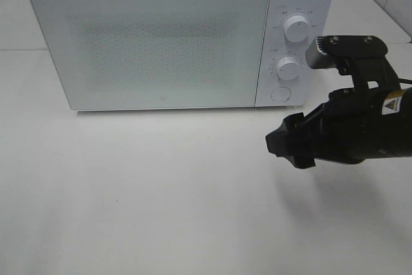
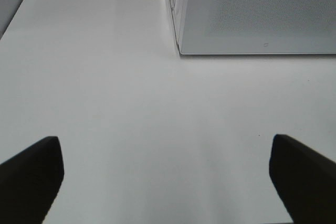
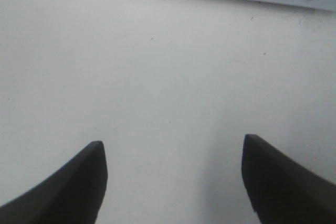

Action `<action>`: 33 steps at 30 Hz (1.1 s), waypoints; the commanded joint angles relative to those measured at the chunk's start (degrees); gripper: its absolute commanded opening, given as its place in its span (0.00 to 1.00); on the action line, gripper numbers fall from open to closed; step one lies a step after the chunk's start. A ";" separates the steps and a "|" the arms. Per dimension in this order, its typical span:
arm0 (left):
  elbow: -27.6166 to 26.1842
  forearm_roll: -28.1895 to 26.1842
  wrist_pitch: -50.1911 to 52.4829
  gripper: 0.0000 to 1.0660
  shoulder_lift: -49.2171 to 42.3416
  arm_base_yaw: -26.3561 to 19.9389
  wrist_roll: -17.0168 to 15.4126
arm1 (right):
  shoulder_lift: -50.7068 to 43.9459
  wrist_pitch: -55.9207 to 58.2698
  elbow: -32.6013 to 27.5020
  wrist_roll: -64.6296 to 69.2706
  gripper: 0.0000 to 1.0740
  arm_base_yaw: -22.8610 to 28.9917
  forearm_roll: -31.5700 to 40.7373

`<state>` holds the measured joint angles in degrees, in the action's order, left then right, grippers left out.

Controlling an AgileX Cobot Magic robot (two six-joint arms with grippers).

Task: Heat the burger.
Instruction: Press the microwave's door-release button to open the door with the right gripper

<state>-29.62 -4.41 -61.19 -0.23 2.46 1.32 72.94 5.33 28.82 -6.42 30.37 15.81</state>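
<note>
Though not spotting the burger anywhere, guessing it's hiding inside that shut microwave [image 1: 154, 43], can't tell.
Seeing left jaws and right jaws both spread wide, empty, above the surface [image 1: 161, 191]; expecting a soft, light, slidey stack, so go gentle, low on the sides.

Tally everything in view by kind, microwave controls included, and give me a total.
Microwave: 1
Dials on its panel: 2, the upper dial and the lower dial
Round push button under the dials: 1
Claws: 2, the left claw and the right claw, both open and empty
Total: 6
</note>
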 commanded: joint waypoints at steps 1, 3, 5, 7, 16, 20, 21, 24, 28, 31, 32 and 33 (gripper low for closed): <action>0.06 -0.52 -0.06 0.94 -1.03 -0.11 0.00 | -5.44 9.17 0.34 -1.15 0.73 -0.34 -3.15; 0.06 -0.52 -0.06 0.94 -1.03 -0.11 0.00 | -8.59 12.89 0.34 -1.09 0.75 -0.34 -3.95; 0.06 -0.52 -0.06 0.94 -1.03 -0.11 0.00 | -12.32 17.19 0.34 -1.15 0.75 -0.34 -4.41; 0.06 -0.52 -0.06 0.94 -1.03 -0.11 0.00 | -17.59 23.26 0.34 -1.09 0.74 -0.34 -5.39; 0.06 -0.52 -0.06 0.94 -1.03 -0.11 0.00 | -32.95 37.36 0.34 4.30 0.71 -0.34 -6.19; 0.06 -0.52 -0.06 0.94 -1.03 -0.11 0.00 | -38.79 39.19 0.34 7.33 0.71 -0.34 -8.02; 0.06 -0.52 -0.06 0.94 -1.03 -0.11 0.00 | -40.57 39.71 0.34 8.31 0.71 -0.34 -8.88; 0.06 -0.52 -0.06 0.94 -1.03 -0.11 0.00 | -44.58 41.88 0.34 11.34 0.71 -1.55 -11.17; 0.06 -0.52 -0.06 0.94 -1.03 -0.11 0.00 | -50.48 45.21 0.57 11.92 0.71 -9.51 -11.75; 0.06 -0.52 -0.06 0.94 -1.03 -0.11 0.00 | -52.71 46.12 0.57 11.86 0.71 -12.26 -11.75; 0.06 -0.52 -0.06 0.94 -1.03 -0.11 0.00 | -53.97 46.52 0.57 11.86 0.71 -13.64 -11.75; 0.06 -0.52 -0.06 0.94 -1.03 -0.11 0.00 | -56.26 46.93 0.57 11.86 0.71 -15.81 -11.97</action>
<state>-29.62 -4.41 -61.19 -0.23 2.46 1.32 19.48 51.22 28.93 4.93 17.53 4.18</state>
